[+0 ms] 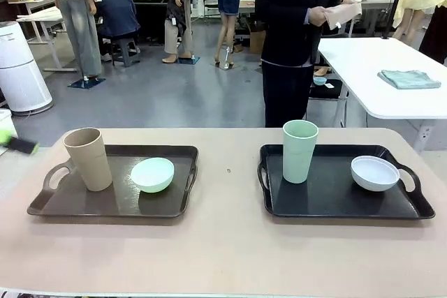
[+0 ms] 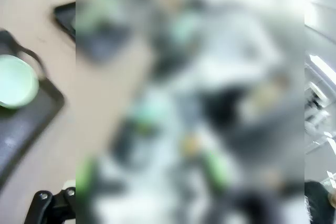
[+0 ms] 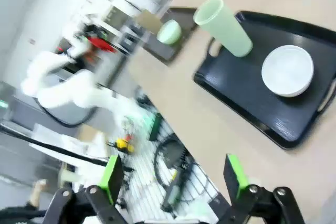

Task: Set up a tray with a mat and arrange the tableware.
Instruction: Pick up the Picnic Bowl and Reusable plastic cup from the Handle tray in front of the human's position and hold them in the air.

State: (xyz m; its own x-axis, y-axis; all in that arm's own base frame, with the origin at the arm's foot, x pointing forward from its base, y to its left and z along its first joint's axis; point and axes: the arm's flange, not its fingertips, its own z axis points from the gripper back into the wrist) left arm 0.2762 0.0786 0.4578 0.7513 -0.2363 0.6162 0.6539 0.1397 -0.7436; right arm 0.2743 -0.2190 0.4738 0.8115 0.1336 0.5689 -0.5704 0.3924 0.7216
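Two trays lie on the beige table. The brown tray (image 1: 77,204) on the left carries a tan cup (image 1: 88,158) and a mint bowl (image 1: 152,174). On the black tray (image 1: 328,200) to the right stand a pale green cup (image 1: 299,150) and a white bowl (image 1: 375,172). A person at the far side holds a folded pinkish-beige mat (image 1: 341,13) in both hands. My left gripper (image 1: 14,143) peeks in at the far left edge, off the table. My right gripper (image 3: 173,177) is open and empty, hovering beyond the table edge near the black tray (image 3: 247,103).
A white side table (image 1: 370,88) at the back right holds a folded teal cloth (image 1: 408,78). A white cylinder unit (image 1: 19,68) stands at the left. The table strip between the trays is bare. Much of the left wrist view is blurred, with the mint bowl (image 2: 16,82) at its left.
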